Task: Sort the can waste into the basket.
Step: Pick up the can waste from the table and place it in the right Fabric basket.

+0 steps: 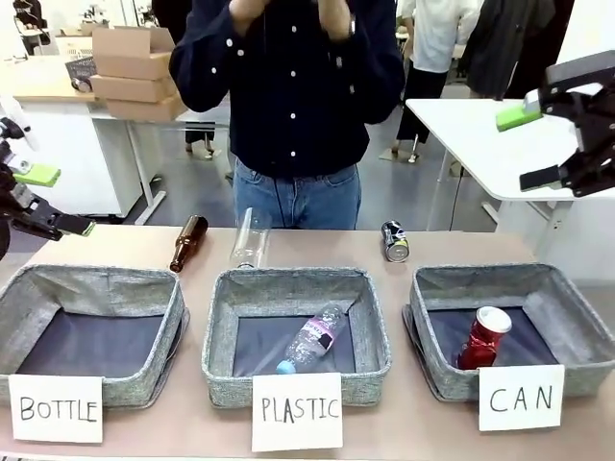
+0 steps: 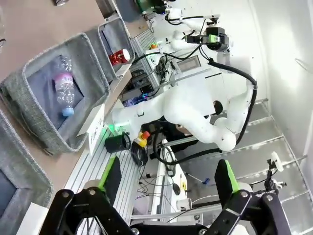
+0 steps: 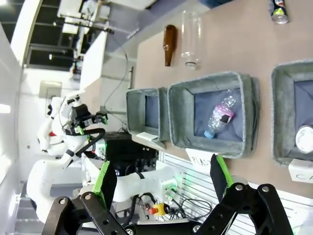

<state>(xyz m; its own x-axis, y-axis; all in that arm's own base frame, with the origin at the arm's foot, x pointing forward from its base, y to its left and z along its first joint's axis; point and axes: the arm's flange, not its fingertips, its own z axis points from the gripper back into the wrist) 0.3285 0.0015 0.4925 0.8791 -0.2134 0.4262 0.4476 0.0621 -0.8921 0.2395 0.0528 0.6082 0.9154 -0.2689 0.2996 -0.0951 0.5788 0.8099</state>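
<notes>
Front view: basket (image 1: 452,379) card (image 1: 521,397) reads CAN (handwritten).

The basket (image 1: 480,283) is grey woven fabric with a dark lining; its card (image 1: 521,397) is white with black handwriting. The red can (image 1: 483,338) has a silver top. The black can (image 1: 394,240) carries white print. The table (image 1: 327,252) is tan. The left gripper (image 1: 60,202) and right gripper (image 1: 530,147) are black with green pads. 1 glass bottle (image 1: 188,243) is brown.
</notes>
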